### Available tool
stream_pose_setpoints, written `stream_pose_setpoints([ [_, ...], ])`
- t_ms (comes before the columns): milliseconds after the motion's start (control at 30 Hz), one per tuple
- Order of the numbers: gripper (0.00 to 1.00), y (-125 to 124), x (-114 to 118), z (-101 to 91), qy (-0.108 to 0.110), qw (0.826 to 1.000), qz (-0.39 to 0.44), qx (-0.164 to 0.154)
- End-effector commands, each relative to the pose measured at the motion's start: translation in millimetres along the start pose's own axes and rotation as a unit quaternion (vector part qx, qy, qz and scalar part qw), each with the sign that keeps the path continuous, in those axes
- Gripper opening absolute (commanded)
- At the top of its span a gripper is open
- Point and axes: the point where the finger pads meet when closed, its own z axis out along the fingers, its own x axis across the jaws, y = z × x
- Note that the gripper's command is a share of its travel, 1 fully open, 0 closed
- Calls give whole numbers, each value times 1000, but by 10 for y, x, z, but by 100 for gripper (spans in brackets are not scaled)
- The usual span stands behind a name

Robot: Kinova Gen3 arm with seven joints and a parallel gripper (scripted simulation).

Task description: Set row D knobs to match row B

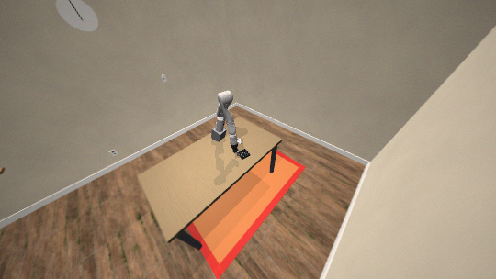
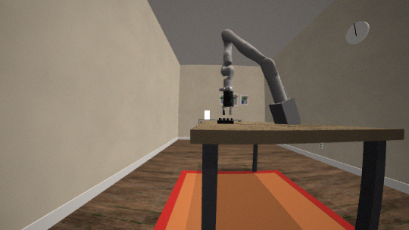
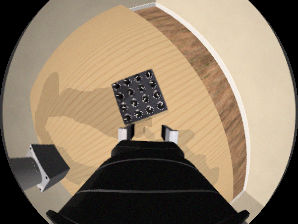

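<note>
The black knob box (image 1: 243,154) (image 2: 226,122) (image 3: 138,95) stands on the table, with its knobs upward in a four-by-four grid. In the wrist view it is turned at a slant, beyond the fingertips. The knobs and their pale marks show there, but their lines and printed names are too small to read, so I cannot tell the rows or pointings. No socket can be made out. My gripper (image 1: 237,152) (image 2: 227,113) (image 3: 147,130) is open and empty, pointing down above the box's level. Nothing touches the knobs.
The wooden table (image 1: 184,184) (image 2: 303,136) (image 3: 85,60) carries the arm's grey base (image 1: 219,134) (image 2: 285,110) (image 3: 47,167), well away from the box. The table's long edge lies not far past the box. An orange and red rug (image 1: 257,197) (image 2: 242,200) lies on the floor below.
</note>
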Motion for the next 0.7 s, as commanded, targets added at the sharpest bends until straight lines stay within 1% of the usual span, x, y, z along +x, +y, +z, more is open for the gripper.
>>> stream_pose_setpoints([
  [0, 100, -47, 2, 16, -8, 999, 36, -4],
  [200, 100, -105, -13, 27, -12, 994, 111, -9],
  [267, 100, -105, -13, 27, -12, 994, 111, -9],
  [367, 100, -135, -20, 32, -13, 988, 152, -12],
  [533, 100, -186, -31, 37, -14, 974, 226, -17],
  [667, 100, -227, -40, 39, -14, 957, 287, -21],
])
